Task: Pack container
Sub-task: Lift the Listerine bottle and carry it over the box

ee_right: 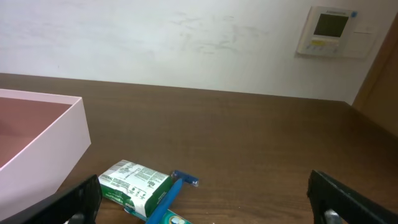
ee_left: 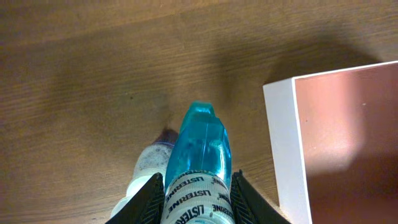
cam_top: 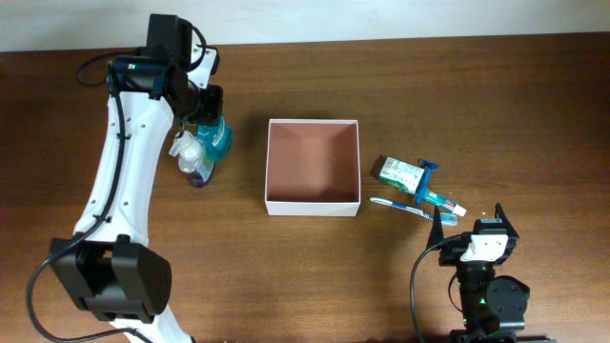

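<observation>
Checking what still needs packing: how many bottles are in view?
2. A teal mouthwash bottle is in the left gripper, left of the box; a clear bottle is right beside it. The arm may hide others.

The container (cam_top: 313,203) is a square, shallow box with thin white walls and a reddish-brown inside. It sits flat and upright on the desk (cam_top: 477,86), open top up, about midway between left and right, its sides square to the desk's edges. Its near wall shows a white outer face.
</observation>
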Available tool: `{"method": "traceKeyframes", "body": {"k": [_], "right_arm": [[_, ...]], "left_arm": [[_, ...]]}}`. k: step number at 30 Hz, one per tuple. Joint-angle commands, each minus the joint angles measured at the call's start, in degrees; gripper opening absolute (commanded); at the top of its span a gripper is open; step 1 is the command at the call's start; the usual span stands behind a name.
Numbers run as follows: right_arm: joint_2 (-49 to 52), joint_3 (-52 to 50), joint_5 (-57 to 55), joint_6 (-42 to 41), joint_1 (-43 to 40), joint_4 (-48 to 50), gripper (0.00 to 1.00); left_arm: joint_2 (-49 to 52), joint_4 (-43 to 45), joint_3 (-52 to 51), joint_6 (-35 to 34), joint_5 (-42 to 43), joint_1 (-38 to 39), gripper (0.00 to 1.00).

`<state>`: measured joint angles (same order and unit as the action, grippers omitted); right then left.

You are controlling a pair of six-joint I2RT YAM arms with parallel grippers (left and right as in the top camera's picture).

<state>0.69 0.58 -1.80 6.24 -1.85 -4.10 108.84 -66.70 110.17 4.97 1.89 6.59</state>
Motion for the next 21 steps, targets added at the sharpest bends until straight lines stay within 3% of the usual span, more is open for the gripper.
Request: {"method": "traceKeyframes", "body": {"k": [1,21], "right_arm": [[-0.4,-0.3,0.1,0.0,-0.4,-0.5,0.98],[-0.4,-0.3,0.1,0.0,-0.4,-0.5,0.98]], "left_arm": [[-4.0,-0.1,2.3,0.3,0.0,1.7,0.17],[-13.7,3.7,8.3,1.6,0.0,13.9,0.13]]}}
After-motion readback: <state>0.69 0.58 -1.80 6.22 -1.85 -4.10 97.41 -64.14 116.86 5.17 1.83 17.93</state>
